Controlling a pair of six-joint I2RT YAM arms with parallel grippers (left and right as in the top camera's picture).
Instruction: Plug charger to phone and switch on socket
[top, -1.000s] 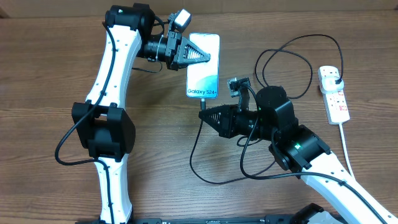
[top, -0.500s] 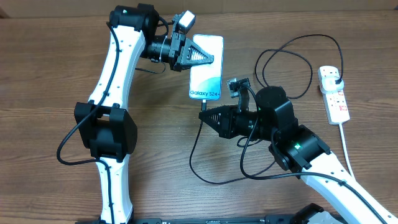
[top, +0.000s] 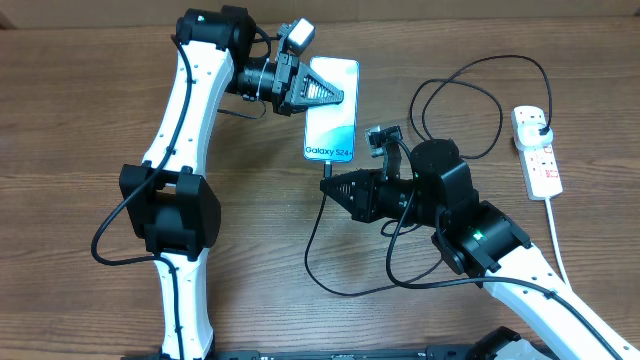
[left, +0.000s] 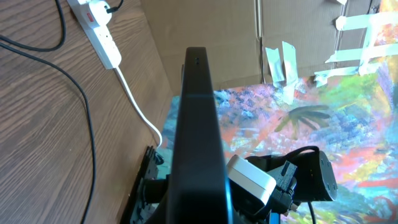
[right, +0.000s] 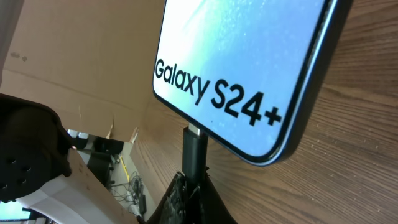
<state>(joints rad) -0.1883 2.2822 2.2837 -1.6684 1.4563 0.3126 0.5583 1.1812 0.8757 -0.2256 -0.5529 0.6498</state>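
Observation:
The phone (top: 335, 130) shows its light blue screen to the overhead camera, and my left gripper (top: 340, 95) is shut on it from its left side. In the left wrist view the phone (left: 198, 124) appears edge-on and dark. My right gripper (top: 326, 186) is shut on the charger's connector (top: 327, 172) just below the phone's bottom edge. In the right wrist view the connector (right: 194, 149) stands between my fingers (right: 205, 193), its metal tip meeting the phone (right: 242, 62) at the bottom edge. How deep it sits I cannot tell. The socket (top: 538, 155) lies far right.
The charger's black cable (top: 307, 252) loops over the wooden table in front of and behind my right arm, ending at a plug in the socket's far end. The socket's thick white cord (top: 560, 250) runs toward the front right. The socket (left: 99, 31) also shows in the left wrist view.
My left gripper has carried the phone slightly to the right. The right gripper and the connector have stayed in place.

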